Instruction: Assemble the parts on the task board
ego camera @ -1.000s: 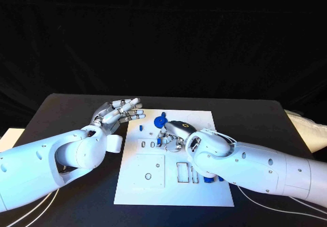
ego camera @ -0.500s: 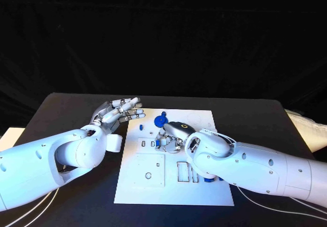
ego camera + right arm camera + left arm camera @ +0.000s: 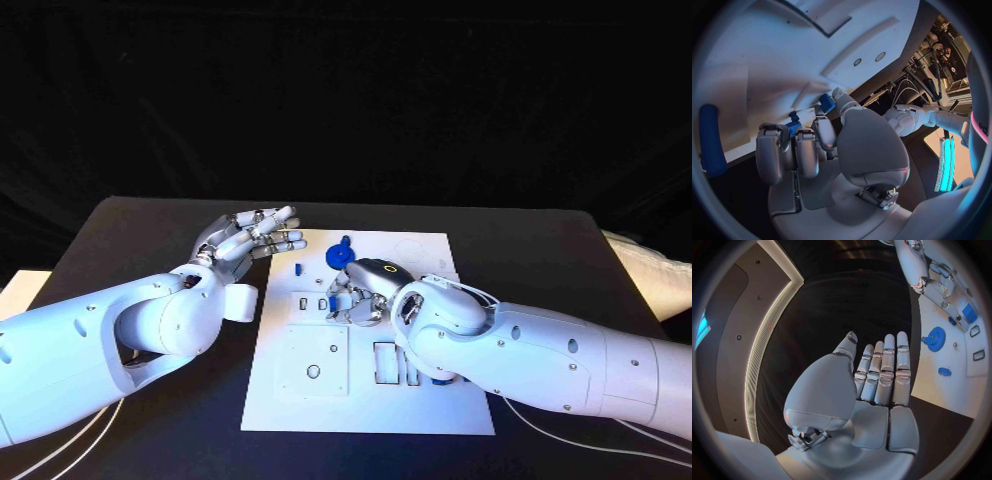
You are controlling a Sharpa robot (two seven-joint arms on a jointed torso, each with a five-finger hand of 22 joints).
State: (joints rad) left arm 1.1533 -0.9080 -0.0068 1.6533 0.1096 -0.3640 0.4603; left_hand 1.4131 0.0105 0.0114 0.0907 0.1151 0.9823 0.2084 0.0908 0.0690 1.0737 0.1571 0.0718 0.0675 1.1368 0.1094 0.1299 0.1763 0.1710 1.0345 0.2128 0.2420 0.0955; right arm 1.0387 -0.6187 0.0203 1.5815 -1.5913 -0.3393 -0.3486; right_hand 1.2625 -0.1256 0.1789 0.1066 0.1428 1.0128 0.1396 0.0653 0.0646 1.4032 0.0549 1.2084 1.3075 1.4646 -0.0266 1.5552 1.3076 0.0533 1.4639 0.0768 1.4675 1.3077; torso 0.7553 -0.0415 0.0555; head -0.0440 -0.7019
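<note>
The white task board [image 3: 310,400] lies in the middle of the black table. My right hand [image 3: 362,291] hovers low over its upper middle with fingers curled, pinching a small blue part [image 3: 826,103] between thumb and fingers just above the board [image 3: 767,55]. My left hand [image 3: 257,236] is held flat with fingers spread, empty, above the table beside the board's far left corner. A round blue gear-like part [image 3: 340,257] stands near the board's far edge, with a small blue part [image 3: 299,268] to its left. The left wrist view shows the gear [image 3: 934,338] and my left hand [image 3: 876,382].
Several slots and holes are cut in the near half of the board. A long blue part [image 3: 711,140] lies on it by my right forearm, near other blue pieces [image 3: 437,379]. Black table [image 3: 159,225] borders the board on both sides.
My right hand has shifted slightly left and toward me over the board, still curled on the blue part. The left hand has stayed put.
</note>
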